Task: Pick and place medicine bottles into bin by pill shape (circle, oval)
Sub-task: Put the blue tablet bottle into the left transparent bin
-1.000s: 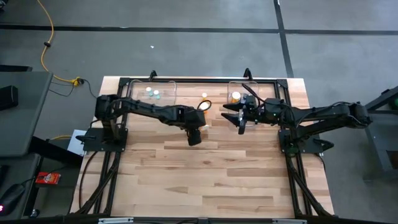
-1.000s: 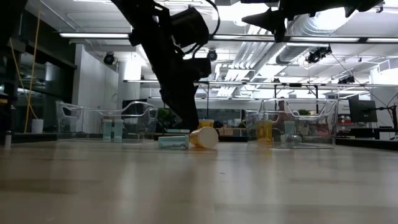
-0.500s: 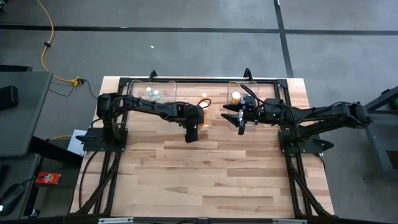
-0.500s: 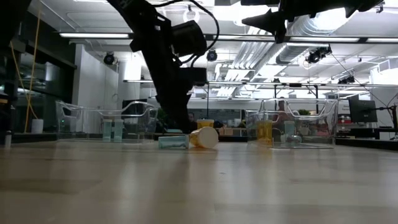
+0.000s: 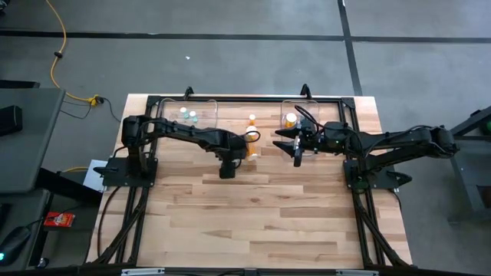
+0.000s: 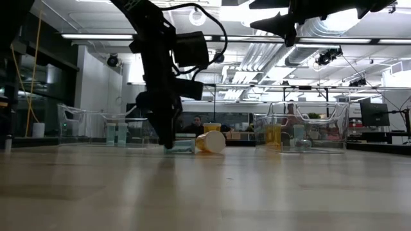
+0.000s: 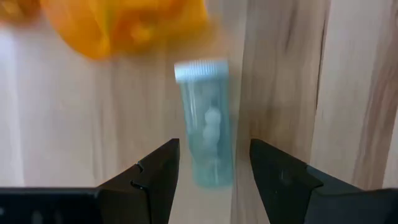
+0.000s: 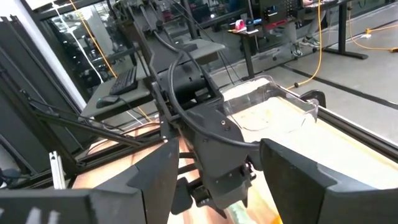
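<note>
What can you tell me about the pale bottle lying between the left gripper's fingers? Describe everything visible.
The pale bottle is a small clear, bluish cylinder with a white ribbed cap; whitish pills show through its wall. It lies on its side on the wooden table, cap pointing away from the left gripper, whose open fingers flank its base without visibly touching. An orange bottle lies just beyond its cap.

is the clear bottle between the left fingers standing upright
No, in the left wrist view the clear bottle lies on its side on the wooden table, between the open left fingers.

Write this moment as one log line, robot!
left gripper: open around lying clear bottle | right gripper: open, waiting above table
</note>
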Tool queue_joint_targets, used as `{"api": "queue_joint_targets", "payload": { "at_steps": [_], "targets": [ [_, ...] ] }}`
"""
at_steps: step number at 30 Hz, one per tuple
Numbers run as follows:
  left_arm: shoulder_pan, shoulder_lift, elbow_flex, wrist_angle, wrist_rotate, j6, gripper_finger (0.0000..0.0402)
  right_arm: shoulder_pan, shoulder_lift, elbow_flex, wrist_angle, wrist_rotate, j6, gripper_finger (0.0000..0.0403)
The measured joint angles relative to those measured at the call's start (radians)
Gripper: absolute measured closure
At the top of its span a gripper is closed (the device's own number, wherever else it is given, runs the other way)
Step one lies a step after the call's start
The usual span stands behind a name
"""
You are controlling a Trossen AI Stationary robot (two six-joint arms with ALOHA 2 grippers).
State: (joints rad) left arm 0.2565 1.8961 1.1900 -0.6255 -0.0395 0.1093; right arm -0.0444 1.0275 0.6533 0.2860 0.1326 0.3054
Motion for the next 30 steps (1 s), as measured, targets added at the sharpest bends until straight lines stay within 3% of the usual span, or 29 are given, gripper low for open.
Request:
{"api": "queue_joint_targets", "payload": {
  "at_steps": [21,30],
  "targets": [
    [-0.009,0.034,0.001,0.01,-0.03,-0.07,0.0217,-0.001,0.0,0.0,-0.012,0.02,0.008,0.0185],
    [-0.01,0.035,0.002,-0.009,-0.021,-0.057,0.027,-0.001,0.0,0.0,-0.012,0.019,0.01,0.0185]
  ]
}}
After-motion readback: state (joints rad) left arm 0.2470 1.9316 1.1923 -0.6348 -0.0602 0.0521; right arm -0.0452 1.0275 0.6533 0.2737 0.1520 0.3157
